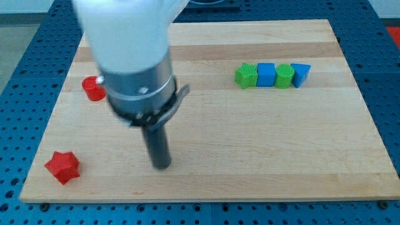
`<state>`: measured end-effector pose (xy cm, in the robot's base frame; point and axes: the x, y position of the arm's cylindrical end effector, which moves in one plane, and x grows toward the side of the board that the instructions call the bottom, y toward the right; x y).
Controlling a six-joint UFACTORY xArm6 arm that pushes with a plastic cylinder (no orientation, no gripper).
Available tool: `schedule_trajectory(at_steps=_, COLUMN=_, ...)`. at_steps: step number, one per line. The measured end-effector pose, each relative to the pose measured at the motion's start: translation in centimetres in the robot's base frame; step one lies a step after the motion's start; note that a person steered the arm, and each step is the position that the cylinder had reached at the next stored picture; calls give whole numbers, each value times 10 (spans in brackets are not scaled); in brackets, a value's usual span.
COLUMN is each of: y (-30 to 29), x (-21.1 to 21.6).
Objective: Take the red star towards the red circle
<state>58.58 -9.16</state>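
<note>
Red star (62, 167) sits at the view's bottom-left corner of the counter (250, 156), close to the left and bottom edges, lying flat.

Red circle (94, 89) is above it, near the left edge at about mid-height of the board — partly hidden on its right side by the arm's housing (140, 87). Star and circle are well apart, with bare wood between them.

Next right: the arm's pale upper body comes down from the view's top, ends in a dark cylindrical collar, then the dark rod. My tip (162, 165) rests on the counter at roughly the star's height in the view, off to the star's right, not touching it. Tip is below and to the right of the circle, clear of it too.

End effector: plain rod, no jaws, so no wide/narrow state — holding nothing.

Far right, upper half: a tight row of four blocks, touching or nearly so — green star-like block (247, 75), blue cube (266, 74), green cylinder-like block (284, 75), blue triangle (300, 74). All well away from the tip.
</note>
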Motion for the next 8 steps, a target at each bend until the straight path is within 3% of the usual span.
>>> schedule_trajectory(at_steps=1, y=-34, x=32)
schedule_trajectory(at_steps=3, y=-70, x=32)
schedule_trajectory(at_steps=6, y=-206, x=31)
schedule_trajectory(at_steps=8, y=-149, x=26)
